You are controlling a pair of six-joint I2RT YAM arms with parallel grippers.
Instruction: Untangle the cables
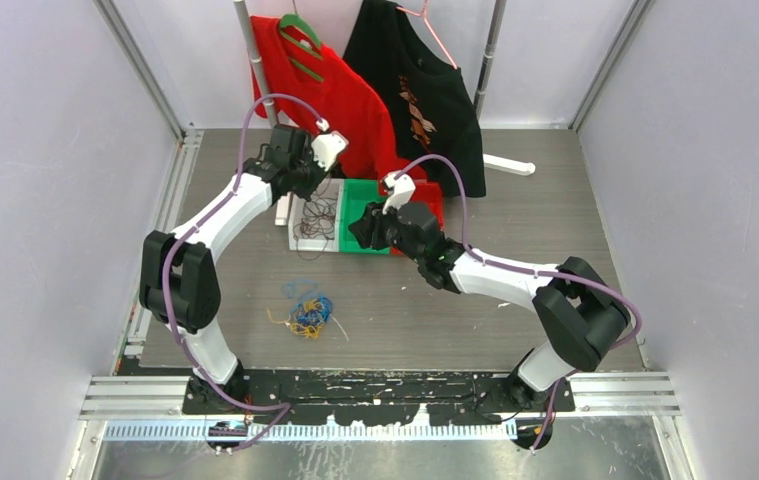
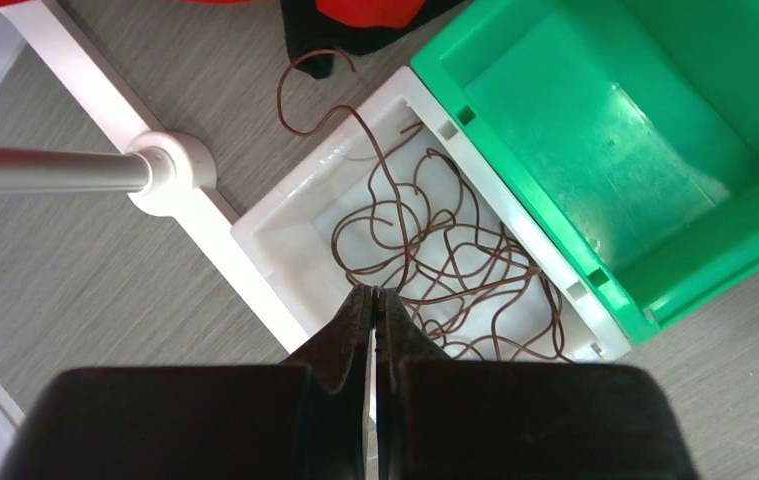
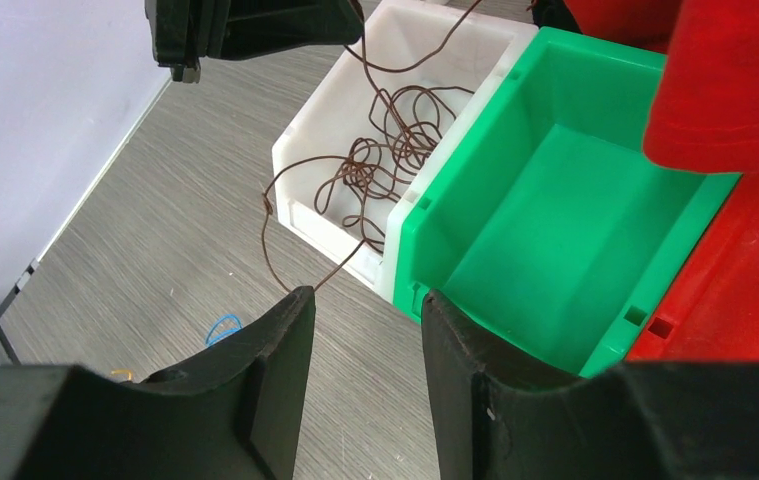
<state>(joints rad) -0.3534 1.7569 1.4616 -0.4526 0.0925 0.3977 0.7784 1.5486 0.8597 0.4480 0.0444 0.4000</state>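
Note:
A brown cable (image 2: 435, 250) lies looped in a white bin (image 2: 275, 230). One strand rises to my left gripper (image 2: 373, 292), which is shut on it above the bin. In the right wrist view the cable (image 3: 385, 150) hangs from the left gripper (image 3: 350, 30), and a loose loop spills over the bin's near wall. My right gripper (image 3: 367, 295) is open and holds nothing. The loose loop passes just beside its left fingertip (image 3: 300, 300). A clump of blue, yellow and dark cables (image 1: 307, 312) lies on the table in front of the bins.
A green bin (image 3: 555, 220) stands against the white bin (image 1: 295, 235), and a red bin (image 3: 735, 290) is beyond it. A rack foot (image 2: 170, 170) stands left of the bins. A red shirt (image 1: 325, 90) and a black shirt (image 1: 420, 90) hang behind.

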